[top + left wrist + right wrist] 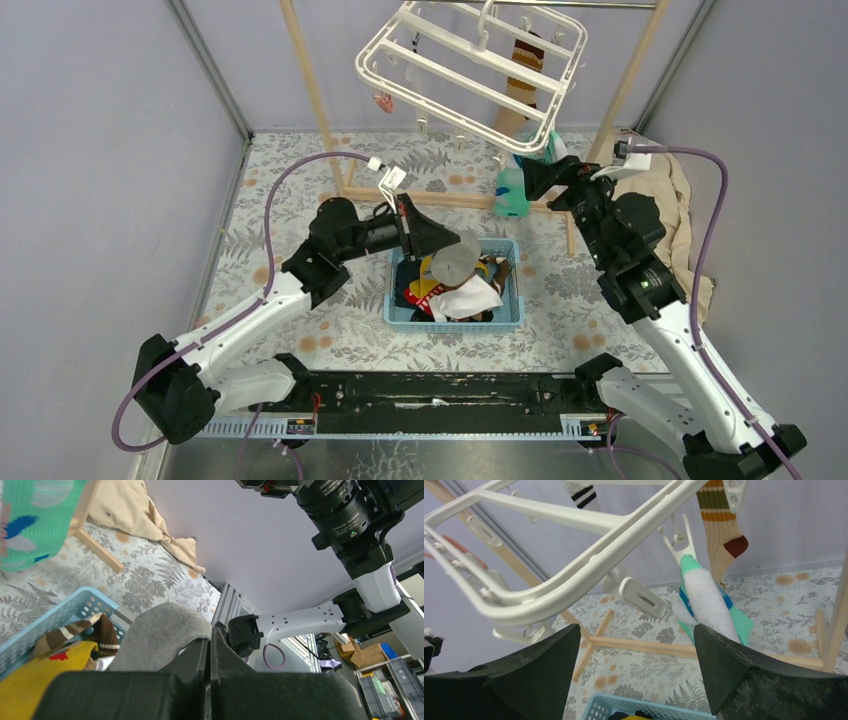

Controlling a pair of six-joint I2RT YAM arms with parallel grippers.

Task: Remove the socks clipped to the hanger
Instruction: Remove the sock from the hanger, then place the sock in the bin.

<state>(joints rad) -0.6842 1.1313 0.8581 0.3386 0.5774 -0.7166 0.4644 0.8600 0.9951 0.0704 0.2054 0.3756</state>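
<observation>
Sock removal – left end effector [210, 641] loaded, right end effector [635, 630] empty.
The left end effector is clamped fully closed on a grey sock [457, 260], which hangs over the blue basket [505, 318] on the counter [560, 290]. The right end effector stands wide apart, gripping nothing, just below the tilted hanger [569, 577]. A teal sock [709, 595] and a striped sock [721, 530] hang from its clips – other socks lie in the basket.

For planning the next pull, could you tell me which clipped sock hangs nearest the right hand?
The teal-and-white sock, just beyond the open right hand; the brown-striped sock hangs farther back.
</observation>
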